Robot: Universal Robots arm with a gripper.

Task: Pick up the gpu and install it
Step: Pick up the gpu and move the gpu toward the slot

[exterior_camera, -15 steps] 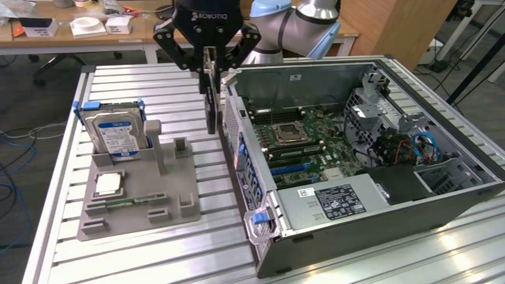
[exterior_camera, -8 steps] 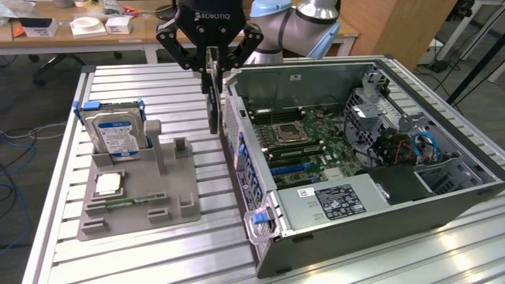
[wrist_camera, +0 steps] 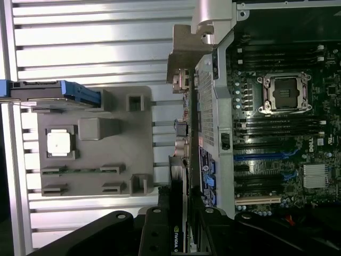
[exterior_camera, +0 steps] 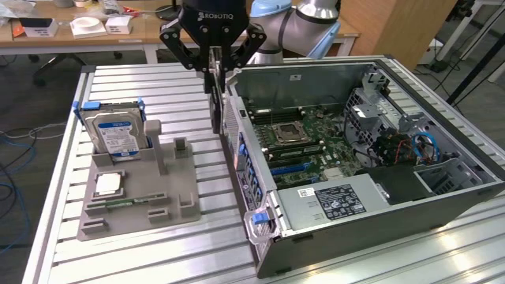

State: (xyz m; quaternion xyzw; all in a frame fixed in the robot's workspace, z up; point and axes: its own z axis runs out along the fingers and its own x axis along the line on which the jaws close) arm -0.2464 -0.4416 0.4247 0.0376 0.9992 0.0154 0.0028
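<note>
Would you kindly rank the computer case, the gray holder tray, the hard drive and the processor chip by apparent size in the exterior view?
Largest to smallest:
computer case
gray holder tray
hard drive
processor chip

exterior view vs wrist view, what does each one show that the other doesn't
Exterior view: the labelled power supply, blue cables inside the case, a desk behind. Wrist view: the logo on the gpu. Both: the gripper shut on the gpu by the case wall, the grey holder, hard drive, CPU socket.
</note>
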